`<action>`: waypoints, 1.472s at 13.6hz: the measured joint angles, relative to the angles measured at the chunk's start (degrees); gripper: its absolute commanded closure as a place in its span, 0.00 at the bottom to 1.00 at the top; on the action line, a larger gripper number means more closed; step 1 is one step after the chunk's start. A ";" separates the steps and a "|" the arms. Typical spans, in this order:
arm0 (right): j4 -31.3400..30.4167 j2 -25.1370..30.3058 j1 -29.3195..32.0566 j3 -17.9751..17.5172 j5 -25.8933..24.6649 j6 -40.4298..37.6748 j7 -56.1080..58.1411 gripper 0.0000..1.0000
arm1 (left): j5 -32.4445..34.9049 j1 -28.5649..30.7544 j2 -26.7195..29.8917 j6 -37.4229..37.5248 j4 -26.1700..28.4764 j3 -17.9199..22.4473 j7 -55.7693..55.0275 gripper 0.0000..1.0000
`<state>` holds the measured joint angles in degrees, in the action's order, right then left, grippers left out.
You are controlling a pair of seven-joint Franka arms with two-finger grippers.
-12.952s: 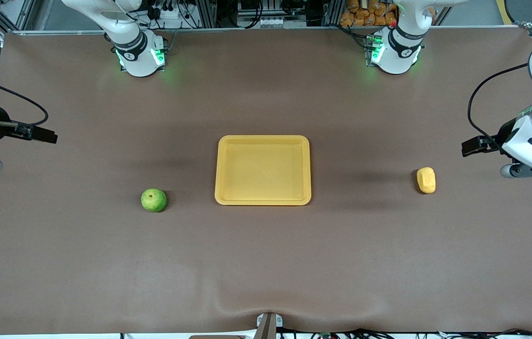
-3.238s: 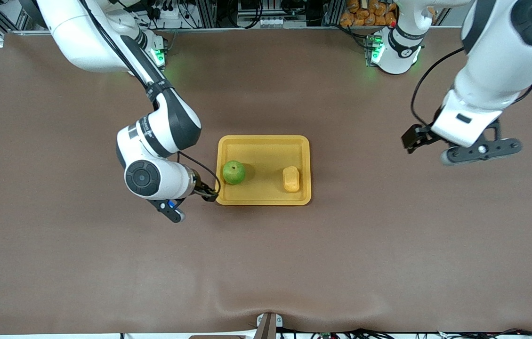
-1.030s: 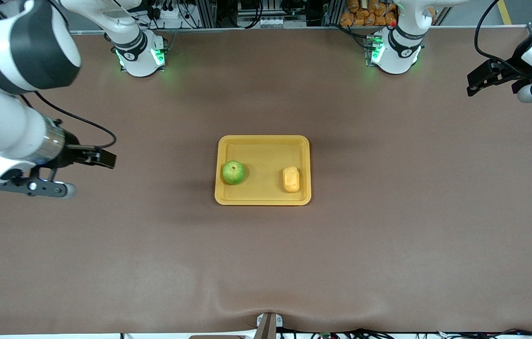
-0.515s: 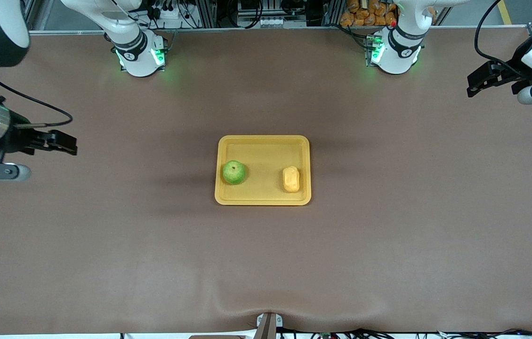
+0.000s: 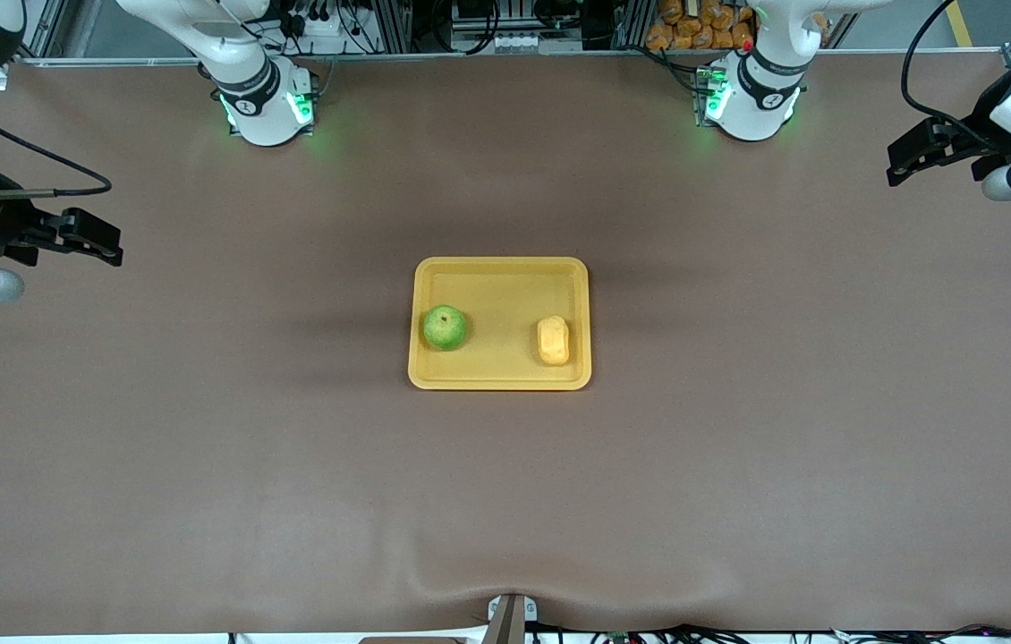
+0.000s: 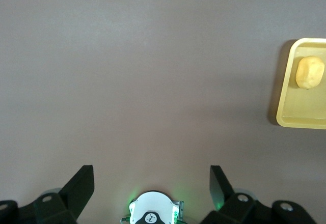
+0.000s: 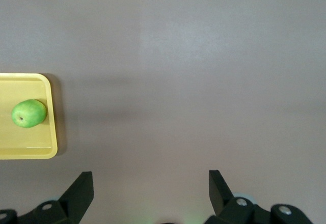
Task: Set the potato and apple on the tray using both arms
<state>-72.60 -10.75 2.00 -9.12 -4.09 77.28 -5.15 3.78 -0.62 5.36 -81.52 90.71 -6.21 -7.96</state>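
Both grippers spread, empty, well apart from apple (image 5: 445,327), potato (image 5: 553,341)

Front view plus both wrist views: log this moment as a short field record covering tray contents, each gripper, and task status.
tray: mid-table, yellow-orange, upright on the brown cloth
apple: on the tray, toward the right arm's end
potato: on the tray, toward the left arm's end, apart from the apple
left gripper: open, empty, over bare table at the left arm's end
right gripper: open, empty, over bare table at the right arm's end
task status: both items on the tray; neither arm touching anything
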 measured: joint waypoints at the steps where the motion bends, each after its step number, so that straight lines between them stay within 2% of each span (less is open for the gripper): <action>1: -0.45 0.60 0.01 0.67 0.00 0.02 1.65 0.00 | -0.06 -0.02 0.00 -0.02 0.00 -0.07 0.00 0.00; 4: -1.92 3.11 0.07 3.63 0.01 0.01 6.34 0.00 | -0.10 -0.19 0.00 -0.04 -0.01 -0.27 0.00 0.00; 10: -7.40 9.22 -0.07 6.27 0.02 0.02 10.01 0.00 | -0.11 -0.55 -0.01 -0.04 0.00 -0.37 0.01 0.00; 14: -8.84 9.93 -0.09 9.13 1.02 0.17 14.43 0.00 | -0.11 -0.57 0.00 -0.04 0.00 -0.37 0.01 0.00; 20: -9.39 10.38 -0.15 9.52 1.18 0.04 14.67 0.00 | -0.11 -0.62 0.00 -0.04 -0.01 -0.37 0.01 0.00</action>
<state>-81.98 -0.37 1.85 0.40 -2.91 77.33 9.52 3.67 -1.24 5.36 -81.55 90.70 -6.58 -7.95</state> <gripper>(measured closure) 0.000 0.000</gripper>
